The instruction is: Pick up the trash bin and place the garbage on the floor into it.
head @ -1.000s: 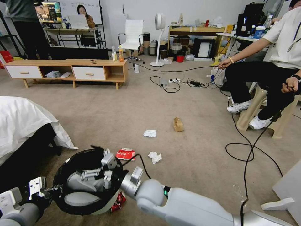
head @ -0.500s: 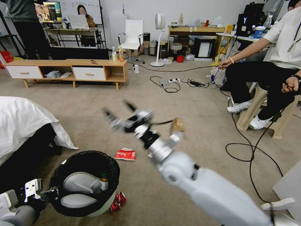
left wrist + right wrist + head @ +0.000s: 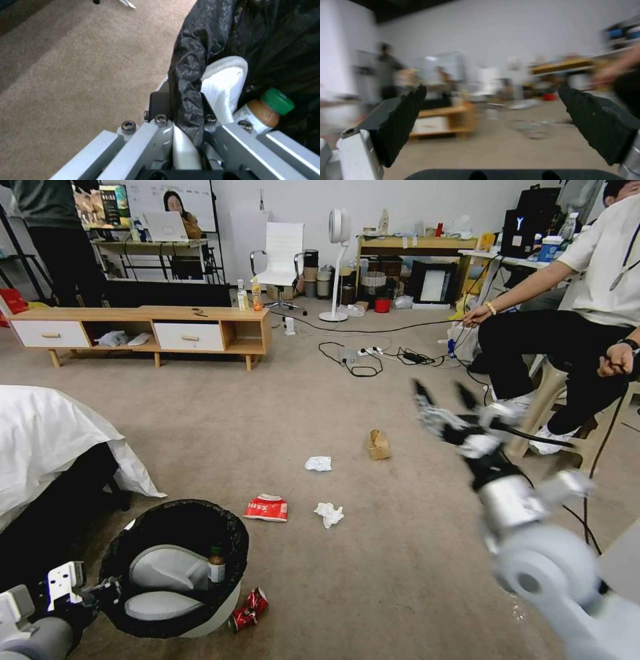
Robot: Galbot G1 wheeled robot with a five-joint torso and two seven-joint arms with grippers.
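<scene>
Fingers of the left gripper (image 3: pixel 186 125) clamp the trash bin (image 3: pixel 175 570) rim at 7 o'clock; right gripper (image 3: pixel 445 395) spread wide, empty, at 3 o'clock

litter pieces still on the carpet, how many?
5: crushed red can beside the trash bin, red-white carton, one tissue just right of it, second tissue farther out, brown paper box beyond. The bin could hide more.
</scene>
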